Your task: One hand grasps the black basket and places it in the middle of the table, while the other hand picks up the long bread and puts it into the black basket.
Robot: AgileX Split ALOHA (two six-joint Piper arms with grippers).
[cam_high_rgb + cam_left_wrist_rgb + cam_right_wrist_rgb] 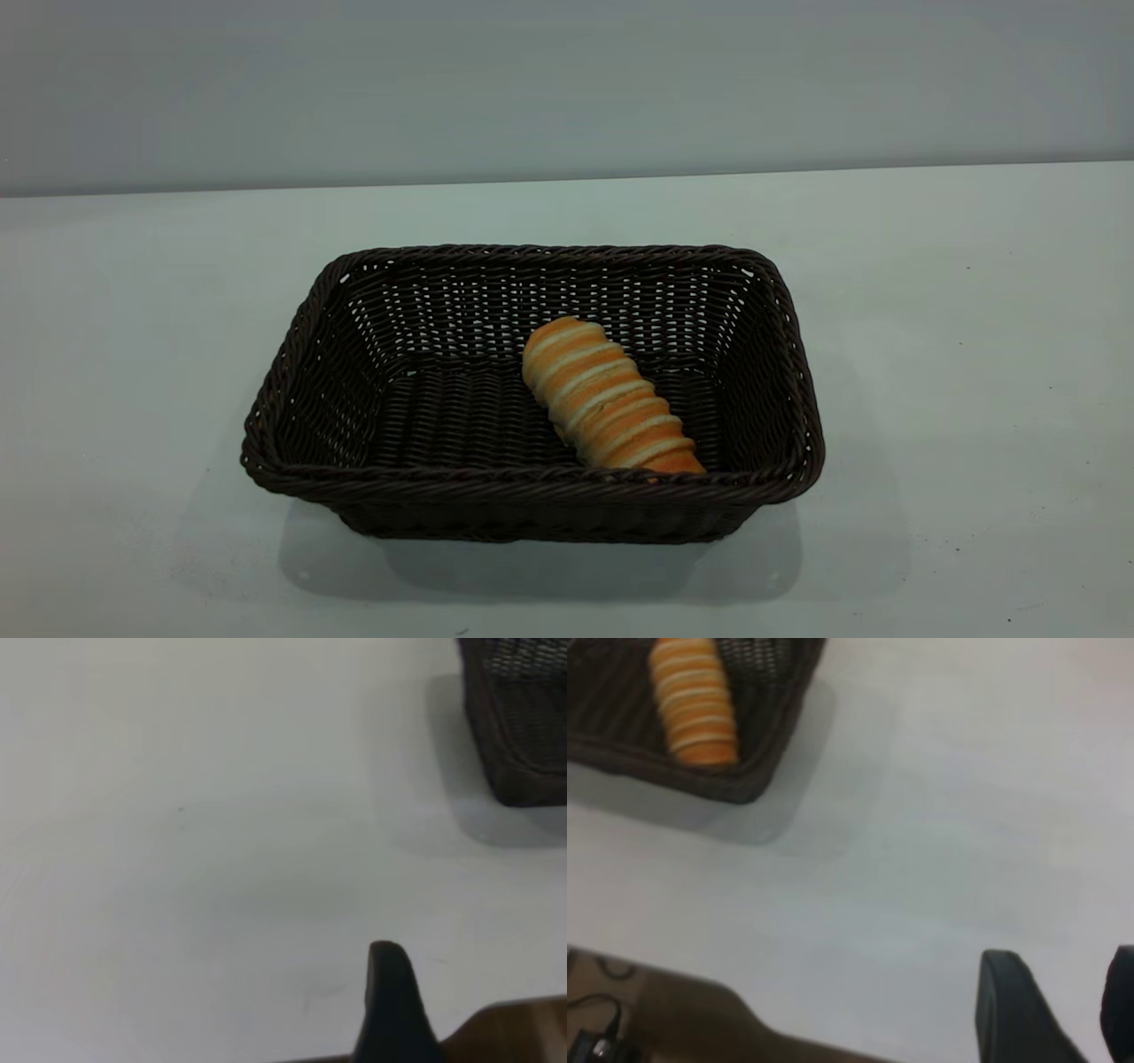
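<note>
The black basket [532,492] stands in the middle of the white table [957,372]. The long bread [607,399] lies inside it on the basket floor, right of centre, slanting toward the near right corner. Neither arm shows in the exterior view. My left gripper [390,1001] hangs over bare table, well apart from the basket's corner [523,726]. My right gripper [1063,997] is open and empty over bare table, away from the basket [766,744] with the bread [695,700] in it.
A grey wall runs behind the table's far edge. The table's near edge, with brown floor beyond it [518,1032], lies close to both grippers. Black cables [598,1036] lie on the floor by the right one.
</note>
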